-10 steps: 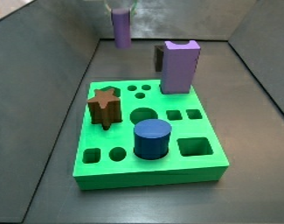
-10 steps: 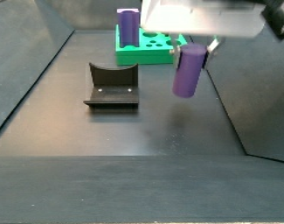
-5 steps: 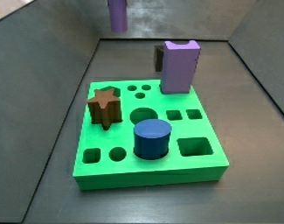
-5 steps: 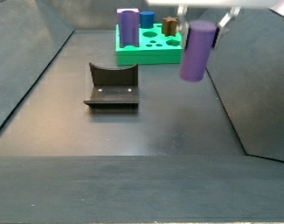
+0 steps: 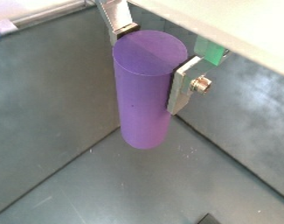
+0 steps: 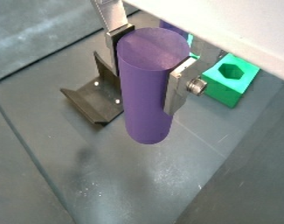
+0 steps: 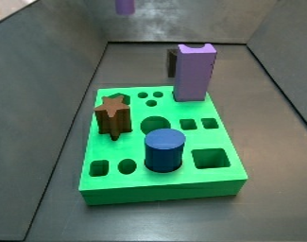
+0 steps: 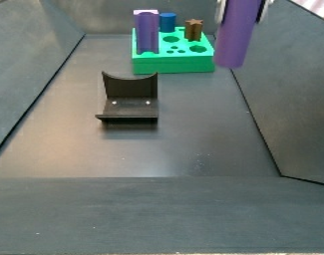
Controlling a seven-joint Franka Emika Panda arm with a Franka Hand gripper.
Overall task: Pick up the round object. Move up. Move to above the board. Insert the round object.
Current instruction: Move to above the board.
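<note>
My gripper [image 5: 154, 57] is shut on the round object [image 5: 144, 96], a tall light-purple cylinder that hangs upright between the silver fingers; both wrist views show this, with the gripper [image 6: 150, 63] clamped near the top of the cylinder [image 6: 150, 87]. It is held high above the floor. In a side view only its lower end [image 7: 124, 6] shows at the frame's upper edge. In a side view it [image 8: 236, 35] hangs to the right of the green board [image 8: 171, 62]. The board [image 7: 156, 142] has round and square holes in its top.
On the board stand a purple square block [image 7: 194, 71], a short blue cylinder [image 7: 164, 151] and a brown star piece [image 7: 112, 113]. The dark fixture [image 8: 127, 98] stands on the floor in front of the board and also shows in a wrist view [image 6: 95, 96]. Grey walls enclose the floor.
The gripper has risen with the round object in it; in a side view the cylinder has climbed almost out of the frame's top.
</note>
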